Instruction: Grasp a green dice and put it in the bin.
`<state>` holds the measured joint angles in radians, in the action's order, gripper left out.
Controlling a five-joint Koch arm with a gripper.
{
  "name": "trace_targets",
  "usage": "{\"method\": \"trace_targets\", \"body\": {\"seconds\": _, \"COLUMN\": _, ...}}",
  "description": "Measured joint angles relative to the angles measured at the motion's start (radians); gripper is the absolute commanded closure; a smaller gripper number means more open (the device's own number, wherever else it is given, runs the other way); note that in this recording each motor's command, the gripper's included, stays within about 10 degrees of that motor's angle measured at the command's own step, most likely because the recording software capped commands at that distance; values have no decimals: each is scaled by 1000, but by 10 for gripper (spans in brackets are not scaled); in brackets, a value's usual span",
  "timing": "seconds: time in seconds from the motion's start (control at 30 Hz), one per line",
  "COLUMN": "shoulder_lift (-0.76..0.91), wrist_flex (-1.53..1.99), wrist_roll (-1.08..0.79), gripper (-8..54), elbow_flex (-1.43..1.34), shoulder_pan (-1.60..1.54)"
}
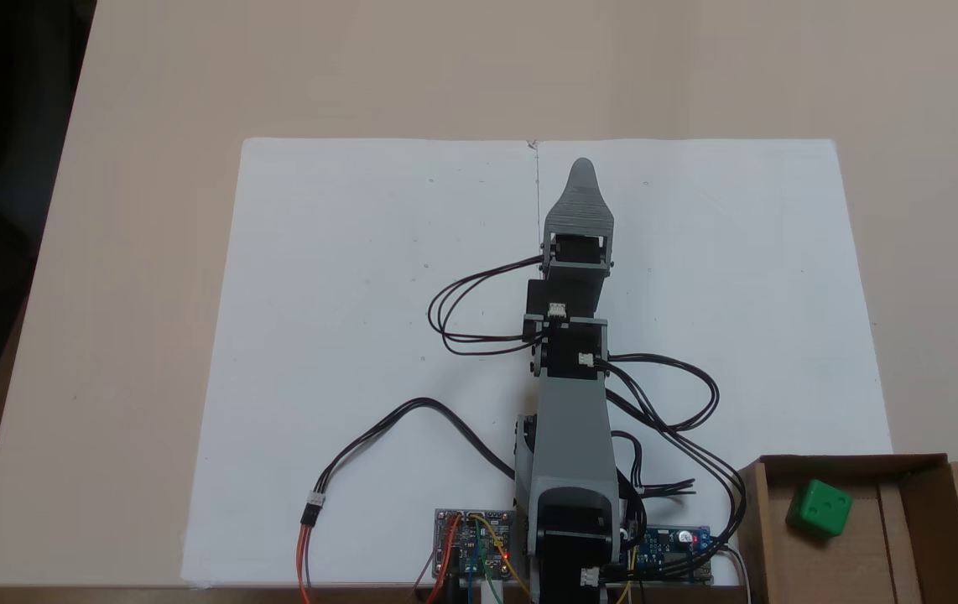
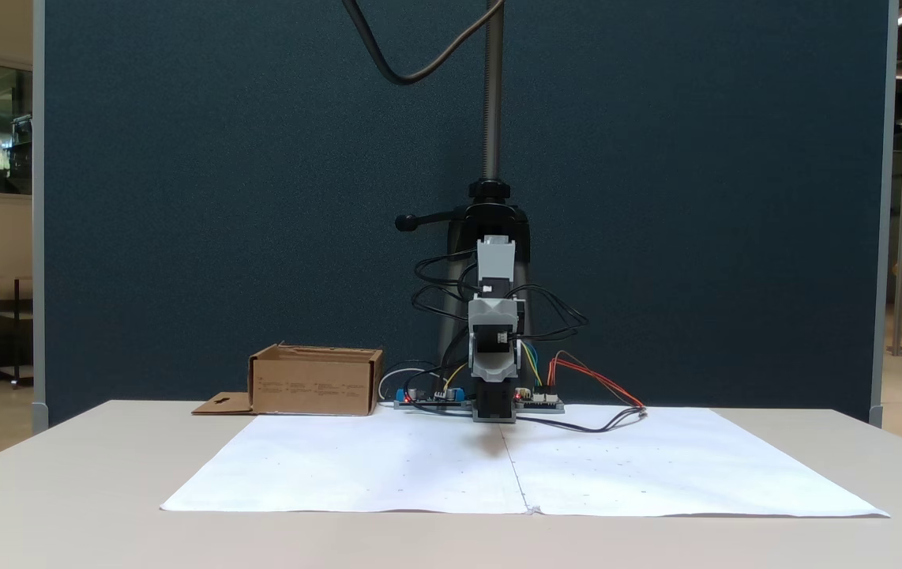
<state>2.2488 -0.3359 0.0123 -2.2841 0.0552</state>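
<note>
One gripper (image 1: 581,168) is pointing toward twelve o'clock over the white paper (image 1: 361,335), holding nothing — only a single grey tip is showing from above, so I cannot tell whether its jaws are parted or closed. Judging by how things lie, the task is looking finished: the green dice (image 1: 819,507) is sitting inside the bin (image 1: 924,503), well apart from the gripper, down toward five o'clock in the top-down fixed view — nothing appears left to do.

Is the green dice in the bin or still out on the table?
In: the green dice lies on the floor of the bin, inside its walls.
</note>
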Motion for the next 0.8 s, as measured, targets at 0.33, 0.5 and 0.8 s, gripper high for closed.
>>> {"method": "trace_targets", "body": {"seconds": 0.33, "shoulder_lift": 8, "wrist_flex": -235, "wrist_roll": 2, "gripper": 24, "elbow_flex": -172, "shoulder_pan": 0}}
{"method": "trace_targets", "body": {"seconds": 0.5, "shoulder_lift": 8, "wrist_flex": -341, "wrist_roll": 2, "gripper": 25, "elbow_flex": -275, "shoulder_pan": 0}}
{"method": "trace_targets", "body": {"seconds": 0.8, "shoulder_lift": 8, "wrist_flex": -561, "wrist_roll": 2, "gripper": 25, "elbow_flex": -365, "shoulder_pan": 14}}
